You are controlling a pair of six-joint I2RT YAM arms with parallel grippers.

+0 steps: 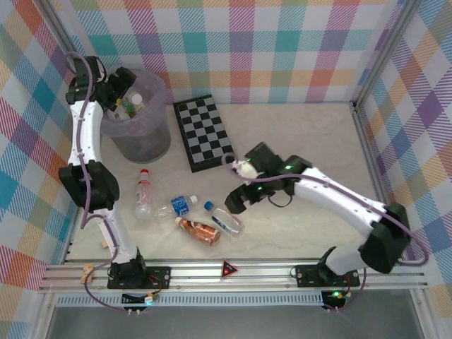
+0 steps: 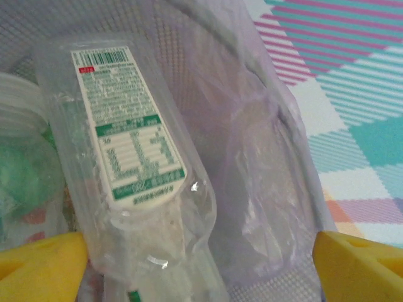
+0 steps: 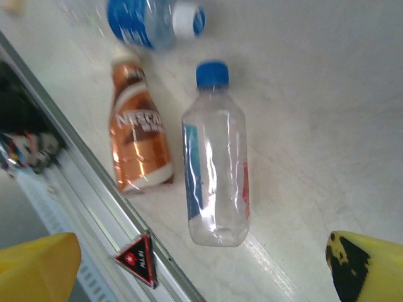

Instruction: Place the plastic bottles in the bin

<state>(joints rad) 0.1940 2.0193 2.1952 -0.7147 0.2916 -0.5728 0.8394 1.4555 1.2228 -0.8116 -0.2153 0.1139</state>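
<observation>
The bin (image 1: 145,141) stands at the back left, grey with a lilac liner (image 2: 264,157), and holds several plastic bottles (image 1: 131,106). My left gripper (image 1: 116,95) hangs open over it. A clear bottle with a white and green label (image 2: 129,157) lies inside, close to the left fingertip (image 2: 38,264) and free of the right one. Four bottles lie on the table: a red-capped clear one (image 1: 144,192), a blue-labelled one (image 1: 180,206), a brown-orange one (image 1: 199,231) and a blue-capped clear one (image 1: 226,221). My right gripper (image 1: 236,201) is open above the blue-capped bottle (image 3: 214,170).
A black-and-white chequered board (image 1: 205,133) lies behind the loose bottles, right of the bin. The metal rail (image 1: 233,272) with a red triangle sticker (image 3: 135,258) runs along the table's near edge, close to the brown-orange bottle (image 3: 138,138). Chequered cloth walls enclose the table.
</observation>
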